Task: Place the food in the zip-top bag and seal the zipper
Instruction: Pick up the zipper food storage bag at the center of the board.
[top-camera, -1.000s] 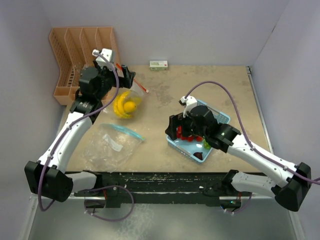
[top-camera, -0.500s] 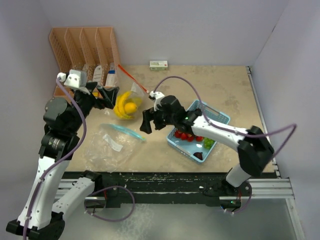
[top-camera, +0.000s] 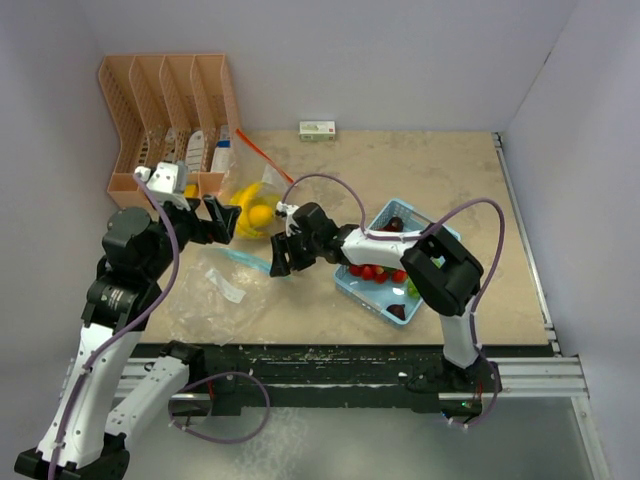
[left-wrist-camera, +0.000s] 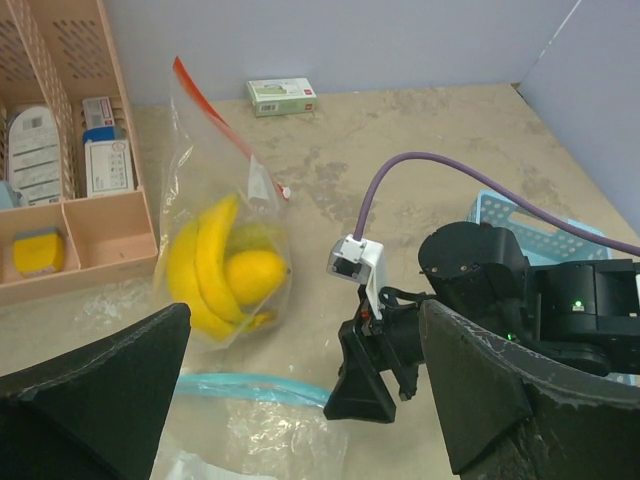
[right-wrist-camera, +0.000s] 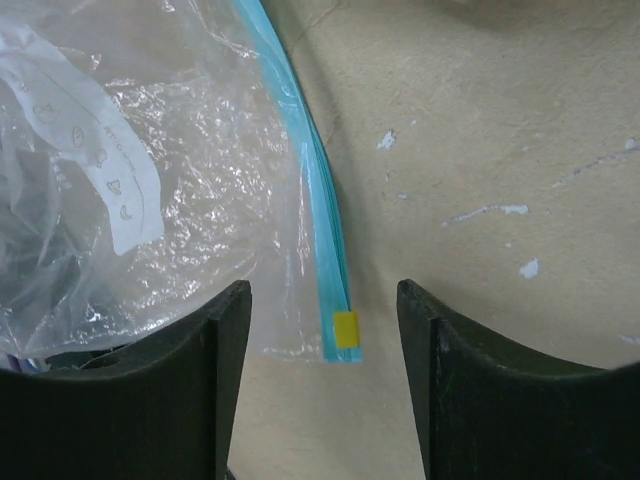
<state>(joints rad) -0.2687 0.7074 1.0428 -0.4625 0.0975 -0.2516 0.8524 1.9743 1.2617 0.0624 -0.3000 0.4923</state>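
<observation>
Peach rack (top-camera: 165, 100), green box (top-camera: 317, 130), banana bag (top-camera: 255, 208) beyond blue-zippered bag (top-camera: 215, 290).

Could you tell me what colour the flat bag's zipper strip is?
Light blue zipper strip, yellow slider; clearest in the right wrist view.

Zip-top bag (right-wrist-camera: 150, 200) clear, crinkled, glossy plastic; table (right-wrist-camera: 480, 120) matt, scuffed; basket (left-wrist-camera: 500, 215) plastic lattice.
</observation>
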